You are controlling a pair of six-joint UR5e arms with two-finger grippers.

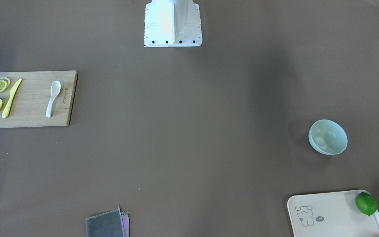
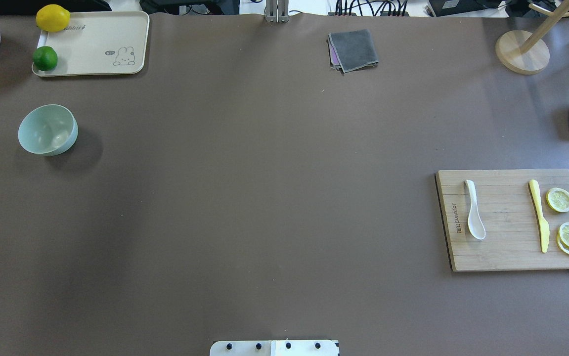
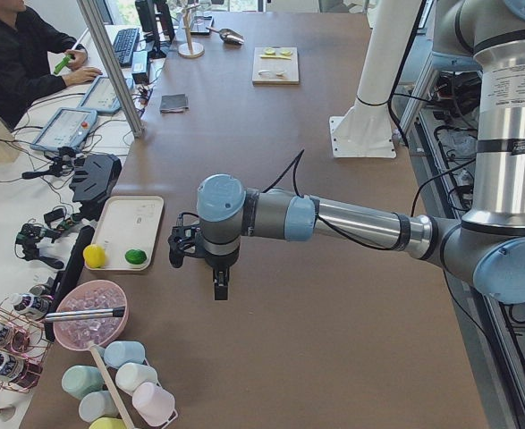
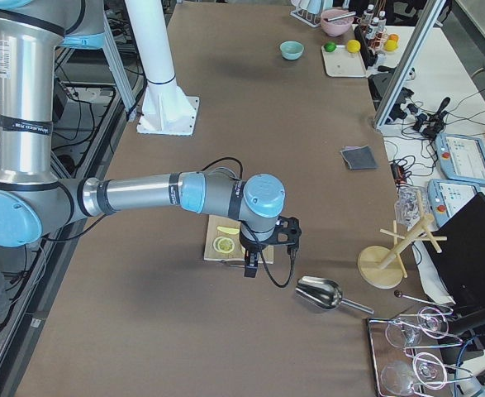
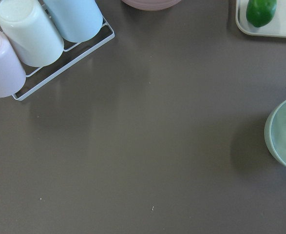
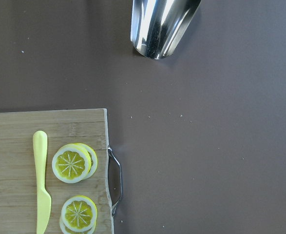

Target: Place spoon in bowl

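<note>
Status: nothing done yet. Spoon (image 2: pixel 475 217) lies flat on the board (image 2: pixel 506 252) at my right end of the bench (image 2: pixel 264 173), scoop toward me, handle pointing away. Bowl (image 2: pixel 42 126) sits empty at the far left end, well apart from the spoon. All steps are left: pick, carry across, drop in.

Right claw (image 4: pixel 250 263) hangs above the board's outer end. Its wrist cam shows the knife (image 6: pixel 41 185), lemon slices (image 6: pixel 72 163), the board handle and a metal scoop (image 6: pixel 160 24), but no spoon. So the spoon is off-frame, on the far side of the knife, toward the bench middle. Not touching it, nothing lined up.

Left claw (image 3: pixel 219 284) hangs over bare bench near the bowl; the bowl's rim just clips the right edge of its wrist cam.

Claw state: can't tell for either. Both show only in the side views (too small and side-on to read the finger gap). Neither seems to be carrying anything.

My read: the right arm should take the spoon, being much nearer. The bowl is a full bench-length away, so I expect a long reach or a hand-over to the left.
</note>
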